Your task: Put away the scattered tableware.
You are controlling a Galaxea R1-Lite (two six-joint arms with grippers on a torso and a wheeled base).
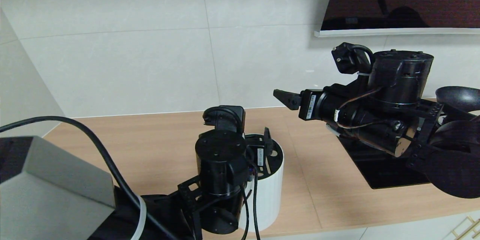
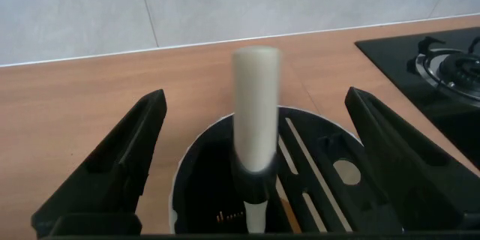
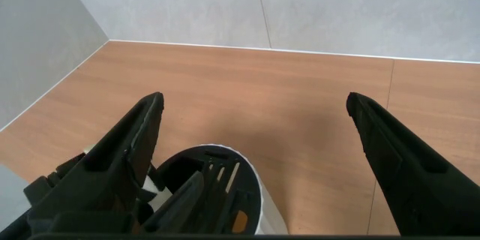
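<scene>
One wooden countertop (image 1: 150,142) carries everything you are working with. To the right of the white holder (image 1: 268,191), set into that counter, lies a black cooktop (image 1: 378,168). In your left wrist view one of its burners sits well apart from the holder.

The holder itself is a white cylinder with a dark slotted insert, standing upright on the wood near the counter's front edge.

Your left gripper (image 2: 255,99) hangs directly over the holder, with its fingers spread wide on either side of the rim. Your right gripper (image 3: 255,101) is higher than the holder and off to its right. It is also spread wide and has nothing between its fingers.

Inside the holder a utensil with a pale handle (image 2: 255,120) stands roughly upright. It rises between the left fingers and touches neither of them. Thin pale slots are cut in the insert just beside it.
</scene>
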